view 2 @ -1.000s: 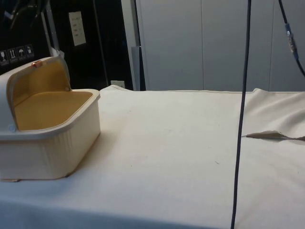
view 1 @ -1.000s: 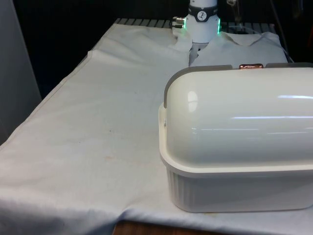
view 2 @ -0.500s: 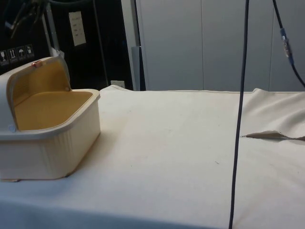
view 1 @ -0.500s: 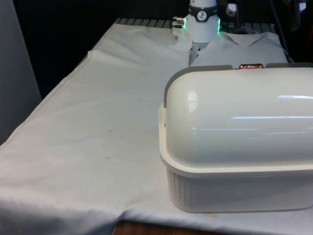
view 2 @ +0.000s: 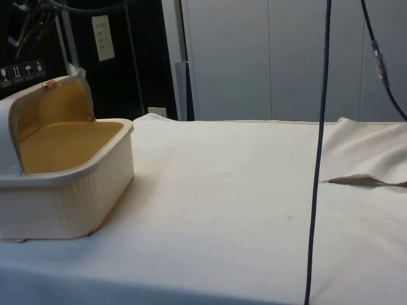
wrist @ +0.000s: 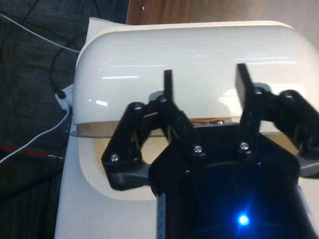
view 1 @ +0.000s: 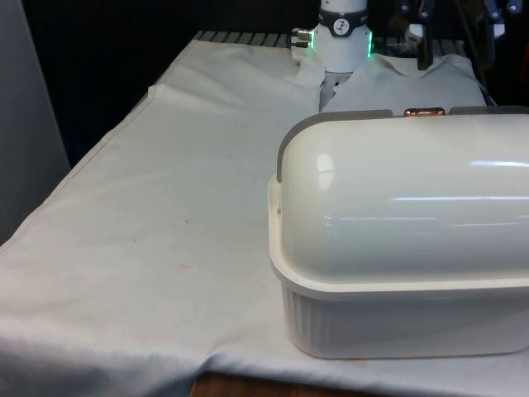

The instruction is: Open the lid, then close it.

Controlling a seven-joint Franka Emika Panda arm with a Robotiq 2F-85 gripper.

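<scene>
Cream plastic bread box (view 2: pixel 67 184), domed roll-top lid (view 1: pixel 397 215) open; black gripper (wrist: pixel 204 107) above, fingers wide: closing pending, copper handle (view 1: pixel 424 112) next.

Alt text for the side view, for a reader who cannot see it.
A cream bread box sits on the white-clothed table with its rounded lid rolled back, showing a tan interior. A small copper handle sits at the lid's upper edge, and a dark cable hangs down in the foreground.
</scene>
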